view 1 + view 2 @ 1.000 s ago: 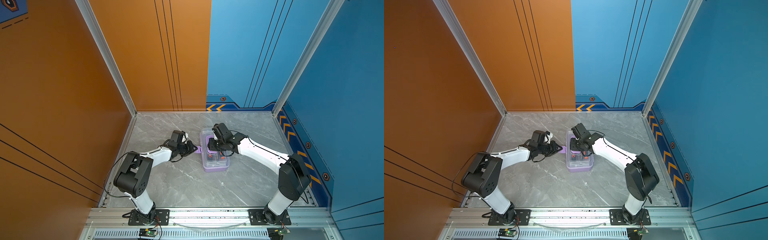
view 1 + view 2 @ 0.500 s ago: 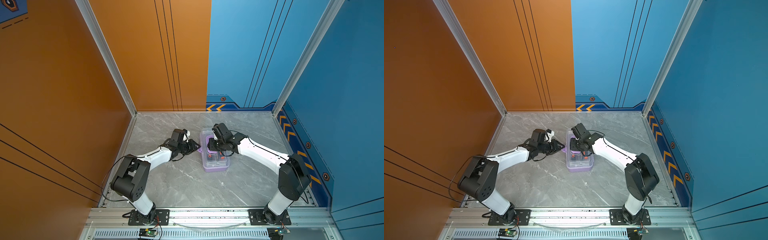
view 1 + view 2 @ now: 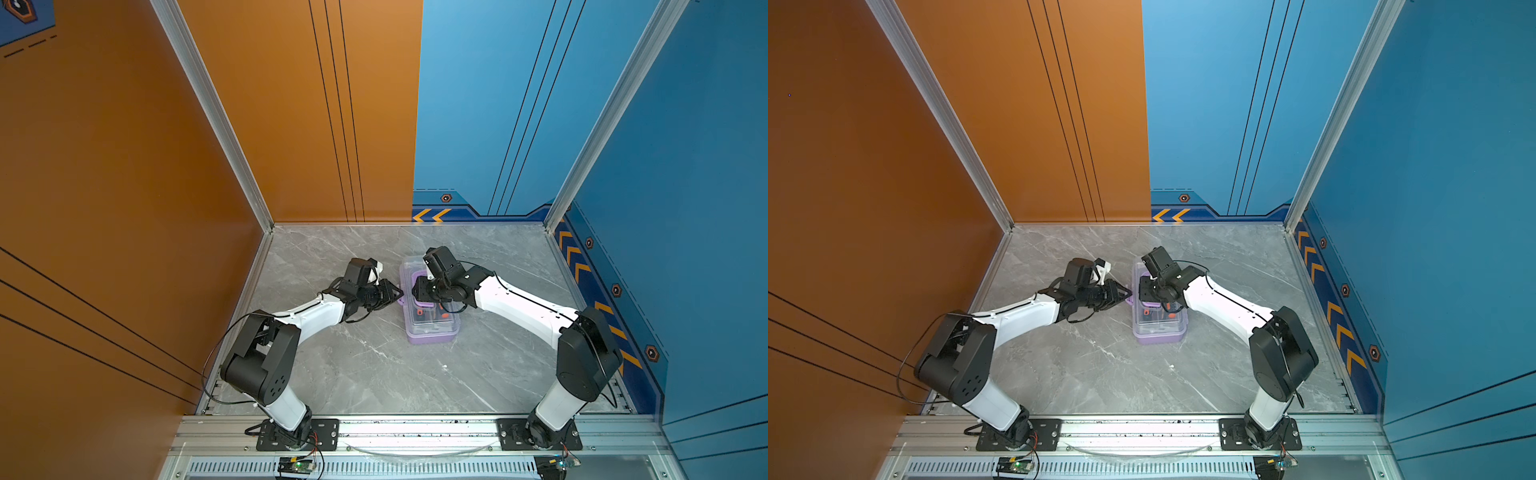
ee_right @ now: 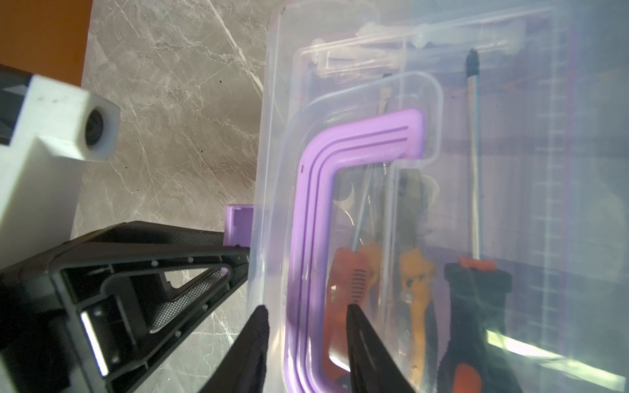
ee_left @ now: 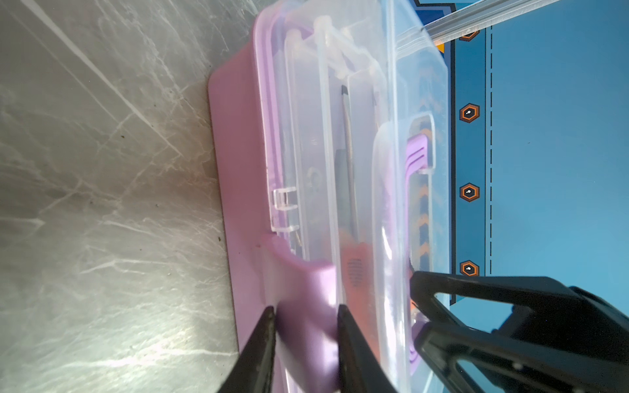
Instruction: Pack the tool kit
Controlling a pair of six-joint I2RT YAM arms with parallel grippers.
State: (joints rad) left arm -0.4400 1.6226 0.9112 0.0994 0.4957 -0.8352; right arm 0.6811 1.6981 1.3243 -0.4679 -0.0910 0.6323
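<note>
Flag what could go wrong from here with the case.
1. Left hand flanks the latch; I can't tell whether it is seated, so the lid may pop open when lifted.
2. Right hand straddles the handle with gaps either side; closing off-centre could slip or drag the case.

Robot test cell, laboratory type: orange wall panels (image 3: 124, 166) close the side outboard of the left gripper (image 3: 399, 293), blue wall panels (image 3: 685, 166) the side outboard of the right gripper (image 3: 417, 289); aluminium posts (image 3: 216, 124) join them. Behind both grippers, an aluminium rail (image 3: 415, 428) carries bolted base plates (image 3: 297, 434), with exposed circuit boards (image 3: 297, 465) beside it.
</note>
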